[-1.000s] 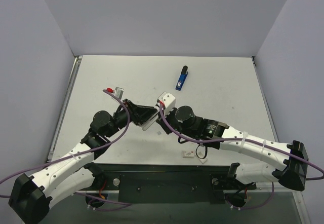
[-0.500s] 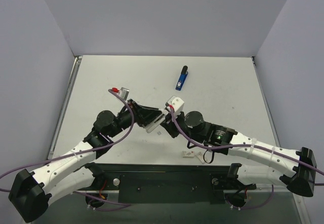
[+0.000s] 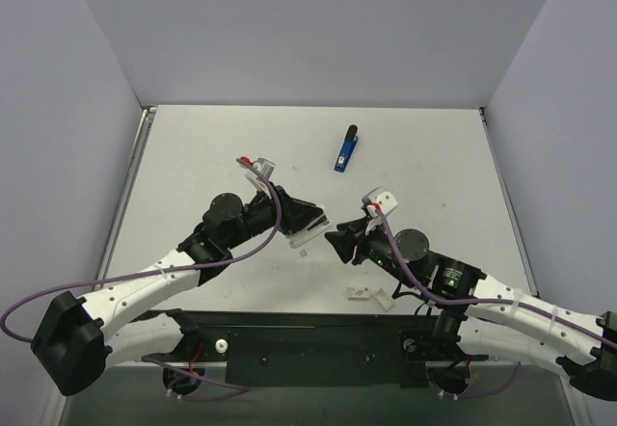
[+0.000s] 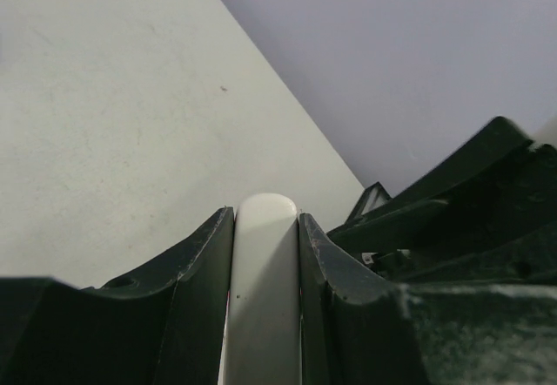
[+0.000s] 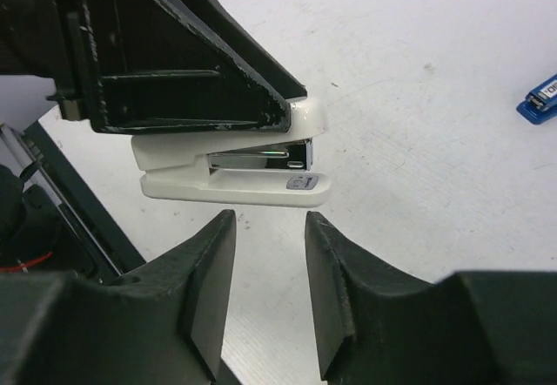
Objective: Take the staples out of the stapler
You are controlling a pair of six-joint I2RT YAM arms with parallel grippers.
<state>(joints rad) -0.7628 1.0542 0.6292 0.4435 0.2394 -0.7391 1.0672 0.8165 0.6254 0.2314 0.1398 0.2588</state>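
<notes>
My left gripper is shut on a white stapler and holds it above the table; in the left wrist view the stapler's white top sits clamped between the fingers. My right gripper is open and empty, just right of the stapler and pointing at it. In the right wrist view the stapler hangs closed under the left gripper, just beyond my right gripper. Small pale staple bits lie on the table near the front edge.
A blue stapler lies at the back centre of the table and shows in the right wrist view. Another pale bit lies by the front edge. The table's side rails border it.
My left gripper has carried the white stapler to the right. My right gripper has drawn back to the right, away from the stapler, and now stands clear of it.
</notes>
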